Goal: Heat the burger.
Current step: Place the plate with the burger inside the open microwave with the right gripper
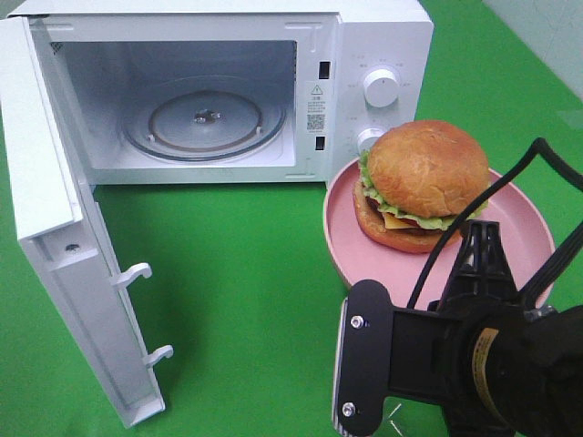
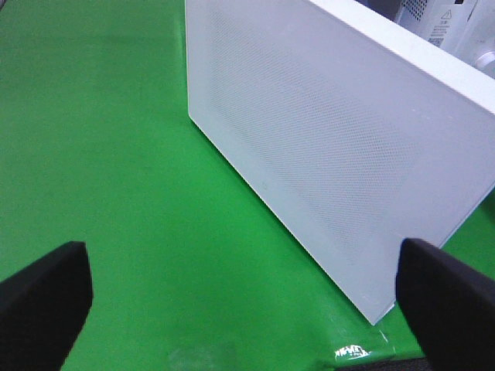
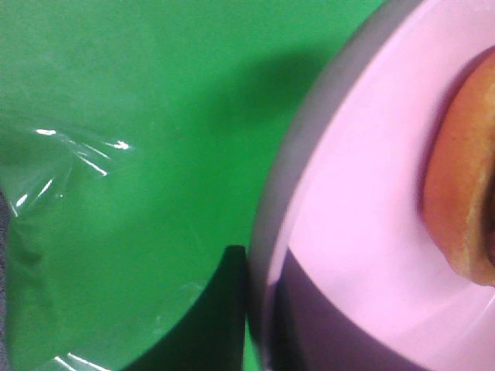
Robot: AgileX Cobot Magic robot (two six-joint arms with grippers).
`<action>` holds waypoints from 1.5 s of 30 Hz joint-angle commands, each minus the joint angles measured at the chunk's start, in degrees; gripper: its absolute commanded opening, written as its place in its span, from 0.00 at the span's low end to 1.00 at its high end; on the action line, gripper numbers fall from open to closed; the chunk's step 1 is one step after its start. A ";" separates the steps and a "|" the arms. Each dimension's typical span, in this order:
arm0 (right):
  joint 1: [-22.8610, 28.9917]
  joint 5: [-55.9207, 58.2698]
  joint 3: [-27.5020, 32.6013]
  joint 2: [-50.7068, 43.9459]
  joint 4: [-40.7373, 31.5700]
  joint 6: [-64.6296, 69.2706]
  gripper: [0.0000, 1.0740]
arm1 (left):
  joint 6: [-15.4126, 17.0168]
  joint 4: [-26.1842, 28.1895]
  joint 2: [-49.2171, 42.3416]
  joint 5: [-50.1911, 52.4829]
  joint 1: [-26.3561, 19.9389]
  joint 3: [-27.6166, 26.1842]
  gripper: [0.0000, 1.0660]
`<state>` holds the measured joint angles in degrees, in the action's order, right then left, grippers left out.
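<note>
The burger (image 1: 424, 182), with a golden bun, lettuce and cheese, sits on a round pink plate (image 1: 342, 228) on the green mat, to the right of the microwave's front. My right gripper (image 1: 478, 250) reaches over the plate's near rim and is shut on it, with the fingertips hidden under the arm. The right wrist view shows the plate (image 3: 356, 193) close up, with the burger (image 3: 464, 178) at its edge. My left gripper (image 2: 247, 309) is open and holds nothing, its black fingers (image 2: 46, 301) wide apart beside the microwave door (image 2: 332, 147).
The white microwave (image 1: 383, 55) stands at the back with its door (image 1: 64, 228) swung fully open to the left. Its glass turntable (image 1: 205, 118) is bare. Green mat lies between the door and the plate.
</note>
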<state>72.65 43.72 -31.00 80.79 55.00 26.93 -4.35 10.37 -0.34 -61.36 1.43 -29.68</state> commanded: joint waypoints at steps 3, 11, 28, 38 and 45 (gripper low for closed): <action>-0.17 -2.92 0.17 -0.40 4.58 -2.69 0.00 | 0.40 0.06 -0.29 0.00 0.34 0.11 0.96; -5.21 -7.96 0.17 -0.40 5.27 -12.15 0.00 | 0.40 0.06 -0.29 0.00 0.34 0.11 0.96; -17.30 -22.46 0.17 -0.40 -2.23 -43.32 0.00 | 0.40 0.06 -0.29 0.00 0.34 0.11 0.96; -25.38 -27.10 -0.34 -0.40 -11.23 -65.15 0.00 | 0.40 0.06 -0.29 0.00 0.34 0.11 0.96; -29.28 -26.99 -3.55 -0.40 -23.26 -82.22 0.00 | 0.40 0.06 -0.29 0.00 0.34 0.11 0.96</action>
<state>44.69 19.14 -32.31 80.96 35.98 -47.38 -4.35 10.37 -0.34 -61.36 1.43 -29.68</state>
